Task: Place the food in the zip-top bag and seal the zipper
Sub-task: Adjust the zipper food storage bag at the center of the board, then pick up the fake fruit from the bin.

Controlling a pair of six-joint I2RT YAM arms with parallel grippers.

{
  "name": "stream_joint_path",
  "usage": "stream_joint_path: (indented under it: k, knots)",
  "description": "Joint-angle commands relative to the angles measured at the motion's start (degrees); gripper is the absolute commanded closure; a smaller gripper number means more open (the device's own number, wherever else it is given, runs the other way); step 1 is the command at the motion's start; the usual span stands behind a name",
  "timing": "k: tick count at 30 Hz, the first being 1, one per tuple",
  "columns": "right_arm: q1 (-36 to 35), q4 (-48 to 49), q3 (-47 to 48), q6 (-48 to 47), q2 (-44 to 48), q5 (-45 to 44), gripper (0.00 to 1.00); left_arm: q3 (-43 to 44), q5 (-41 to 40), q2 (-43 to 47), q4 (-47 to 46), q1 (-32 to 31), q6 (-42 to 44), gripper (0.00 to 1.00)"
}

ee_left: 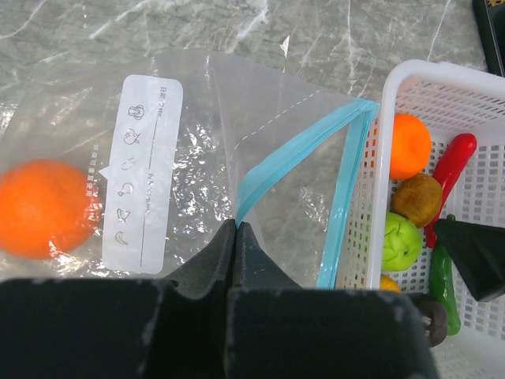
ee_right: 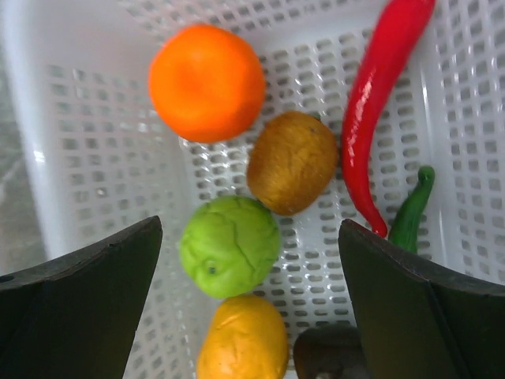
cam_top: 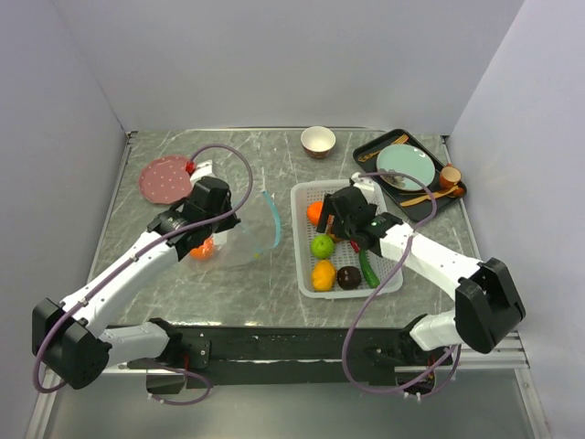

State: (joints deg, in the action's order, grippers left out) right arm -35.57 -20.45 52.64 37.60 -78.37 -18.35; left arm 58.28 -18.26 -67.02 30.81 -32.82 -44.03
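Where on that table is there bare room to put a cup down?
Bare marble lies at the far edge between the pink dotted plate and the small cream bowl, and along the near strip before the clear zip-top bag and white mesh basket. The basket and black tray are crowded.

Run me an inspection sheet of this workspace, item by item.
Surface: grey marbled table.
Job's things: zip-top bag holds one orange, zipper open; second orange, kiwi, green apple, yellow fruit, red chili, green pepper, dark fruit lie in white basket.
Clutter: pink plate, bowl, black tray with teal plate, wooden spoons, brown cup.
Pincers: left pincer shut on the bag's mouth; right pincer open above basket.
Cables: purple cable loops over each arm.
Surroundings: plain walls, nothing else seen.
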Motion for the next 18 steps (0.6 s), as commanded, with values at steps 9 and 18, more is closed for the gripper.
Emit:
stream_joint_path:
  k: [9,18]
  knots:
    - [0.0,2.6,0.1,1.4,-4.0,8.3,0.05,-1.8,3.8,0.9,-5.0,0.1,1.8,0.99]
    - [-0.1,3.0,-0.4,1.9,-6.3,10.5,0.09,-2.2,3.7,1.5,-5.0,0.2,2.6,0.99]
